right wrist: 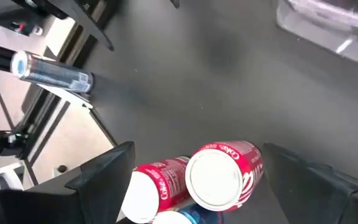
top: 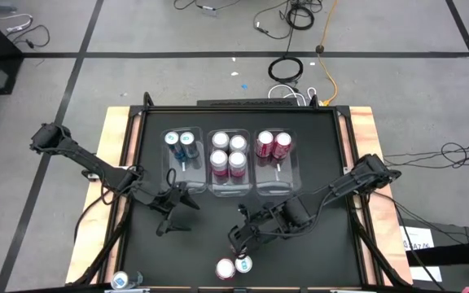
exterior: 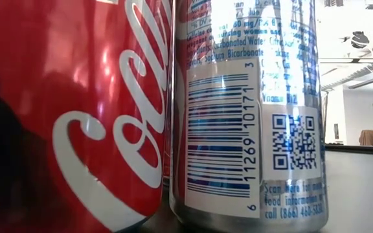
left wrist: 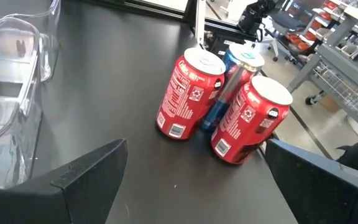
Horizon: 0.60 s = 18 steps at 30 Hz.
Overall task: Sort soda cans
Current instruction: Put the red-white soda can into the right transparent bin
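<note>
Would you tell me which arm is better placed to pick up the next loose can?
Probably the right: its gripper hangs open just above the loose cans; the left gripper, also open, sits farther away.

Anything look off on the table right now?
Yes: one teal-blue can lies on its side at the table's near-left corner, off the black mat, apart from the standing cluster of loose cans at the near edge. Both grippers, left and right, are open, holding nothing.

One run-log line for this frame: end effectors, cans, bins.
left end effector: open, idle, mid-table | right end effector: open, above loose cans at front edge | bins: teal, pink, red cans sorted
</note>
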Motion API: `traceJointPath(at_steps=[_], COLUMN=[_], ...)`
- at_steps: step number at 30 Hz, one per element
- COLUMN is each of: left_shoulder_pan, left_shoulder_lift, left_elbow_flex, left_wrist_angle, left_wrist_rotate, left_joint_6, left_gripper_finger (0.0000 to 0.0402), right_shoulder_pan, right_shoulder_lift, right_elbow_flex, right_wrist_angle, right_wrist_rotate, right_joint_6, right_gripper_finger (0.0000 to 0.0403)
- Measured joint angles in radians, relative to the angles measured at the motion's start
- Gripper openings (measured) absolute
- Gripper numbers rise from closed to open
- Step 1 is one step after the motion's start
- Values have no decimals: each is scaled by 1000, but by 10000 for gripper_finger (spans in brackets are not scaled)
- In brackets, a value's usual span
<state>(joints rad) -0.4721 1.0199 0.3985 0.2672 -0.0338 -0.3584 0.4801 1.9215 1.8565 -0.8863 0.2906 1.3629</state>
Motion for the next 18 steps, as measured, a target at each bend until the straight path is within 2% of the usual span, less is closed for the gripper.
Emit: traceJointPath(at_steps=[8, 14, 18], left_shoulder_pan=[0, 0, 0], left_shoulder_lift=[0, 0, 0], left_elbow_flex=[0, 0, 0], left_wrist_angle=[0, 0, 0], left_wrist_rotate=[0, 0, 7], left_joint_6=[-1, -1, -1], left_gripper_finger=[390, 390, 390], right_shoulder_pan=[16, 15, 15], right_shoulder_lift=[40, 40, 65], right_elbow_flex=[0, 0, 1], right_wrist_angle=[-35, 9, 18], right_wrist_rotate=[-9, -13, -90], right_joint_6=[7, 10, 8], right_gripper_finger=[341, 341, 341])
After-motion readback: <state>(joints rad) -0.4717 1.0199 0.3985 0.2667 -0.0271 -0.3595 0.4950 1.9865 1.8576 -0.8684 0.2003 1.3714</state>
